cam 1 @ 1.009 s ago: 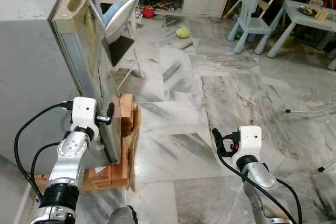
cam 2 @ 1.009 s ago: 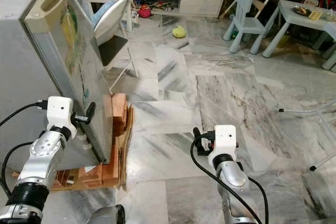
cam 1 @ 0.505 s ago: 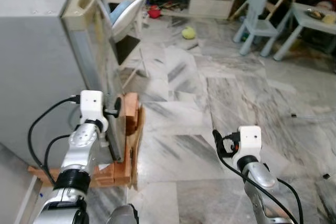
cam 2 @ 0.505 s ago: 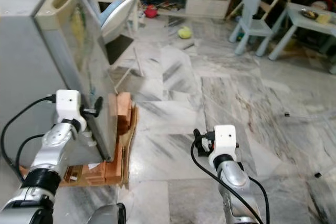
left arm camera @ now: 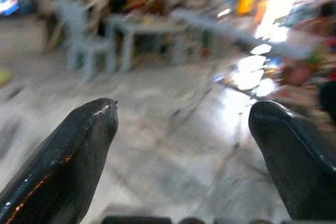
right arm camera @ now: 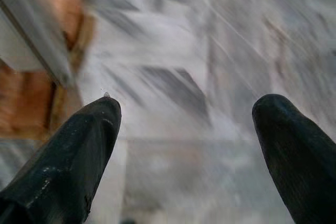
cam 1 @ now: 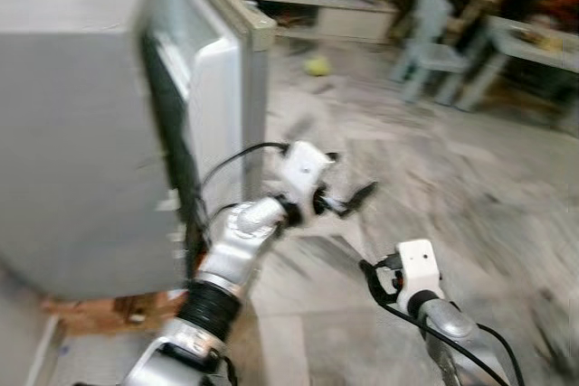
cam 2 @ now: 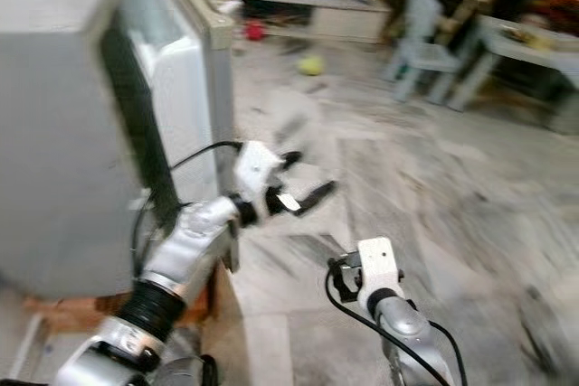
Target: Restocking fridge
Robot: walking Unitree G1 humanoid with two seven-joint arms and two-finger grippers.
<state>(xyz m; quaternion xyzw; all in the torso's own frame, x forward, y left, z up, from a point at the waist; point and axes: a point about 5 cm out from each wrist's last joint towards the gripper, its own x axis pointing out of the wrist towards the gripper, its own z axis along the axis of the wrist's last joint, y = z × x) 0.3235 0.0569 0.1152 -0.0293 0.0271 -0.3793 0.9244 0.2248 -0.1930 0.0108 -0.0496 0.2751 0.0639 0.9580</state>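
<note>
Judging by its bulk, your fridge (cam 1: 99, 124) at the left is stiff and heavy, its door (cam 1: 217, 106) ajar; take the door's free edge. Your left hand (cam 1: 348, 201) hangs spread and empty beside it, your right hand (cam 1: 373, 279) also spread, high over the floor (cam 1: 470, 187).

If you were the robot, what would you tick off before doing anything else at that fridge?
1. Fridge door open: ok, it stands swung out, with its white inner lining showing.
2. Left gripper free: ok, fingers apart, holding nothing, out in front of the door's edge.
3. Right gripper free: ok, open and empty, high over the marble floor.
4. Sharp view: not ok, all pictures are blurred by motion.
5. Room on the shelves: cannot tell, the inside of the fridge is hidden.
6. Something to restock with: cannot tell, neither gripper carries any food.
</note>
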